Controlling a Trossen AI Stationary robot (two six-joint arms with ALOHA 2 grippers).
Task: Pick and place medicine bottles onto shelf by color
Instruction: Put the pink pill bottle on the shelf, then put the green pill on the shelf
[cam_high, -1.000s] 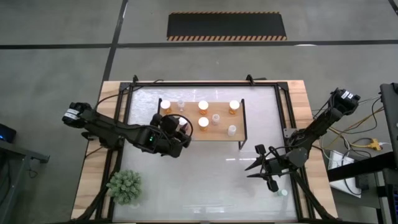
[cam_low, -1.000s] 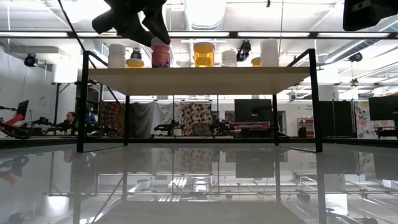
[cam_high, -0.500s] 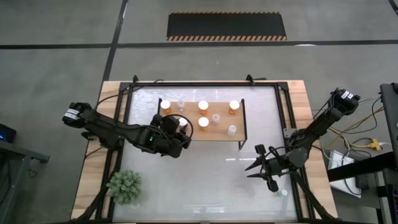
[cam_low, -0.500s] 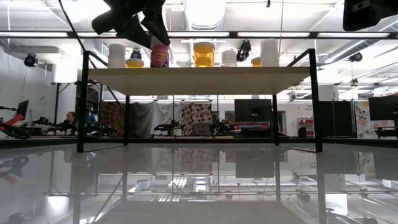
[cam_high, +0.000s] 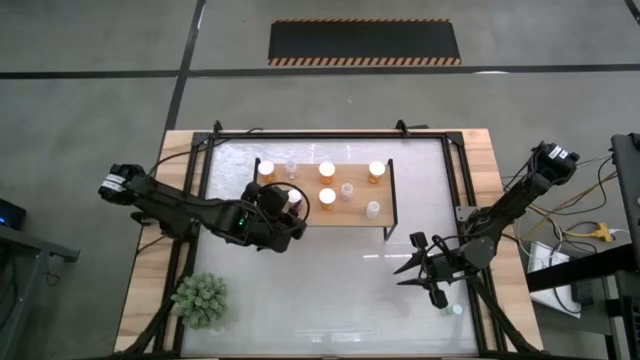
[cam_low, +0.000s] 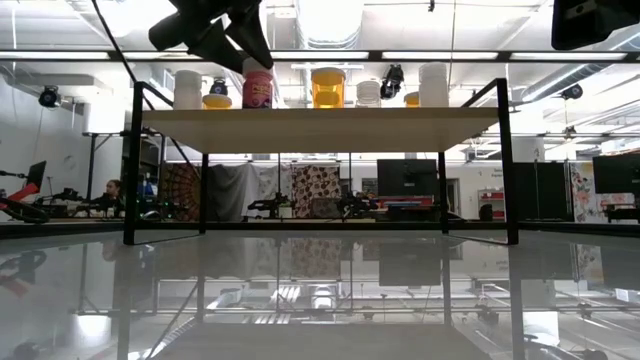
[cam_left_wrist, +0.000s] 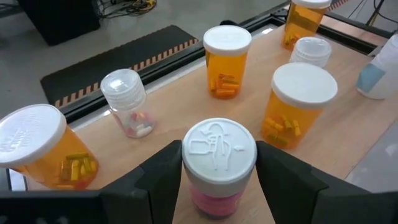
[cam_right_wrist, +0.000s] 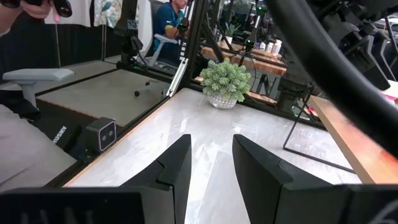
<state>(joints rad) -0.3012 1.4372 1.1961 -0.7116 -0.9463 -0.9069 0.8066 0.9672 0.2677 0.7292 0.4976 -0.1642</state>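
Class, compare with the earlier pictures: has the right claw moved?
No. The right claw hangs at the same spot, right of the shelf leg, as before.

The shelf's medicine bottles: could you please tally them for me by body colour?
Orange bottles: 4
White or clear bottles: 3
Pink bottle: 1
Total on the shelf: 8

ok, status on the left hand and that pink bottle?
Left hand astride pink bottle on shelf, grip unclear. Right hand idle, slightly open, over table. Orange bottles close by.
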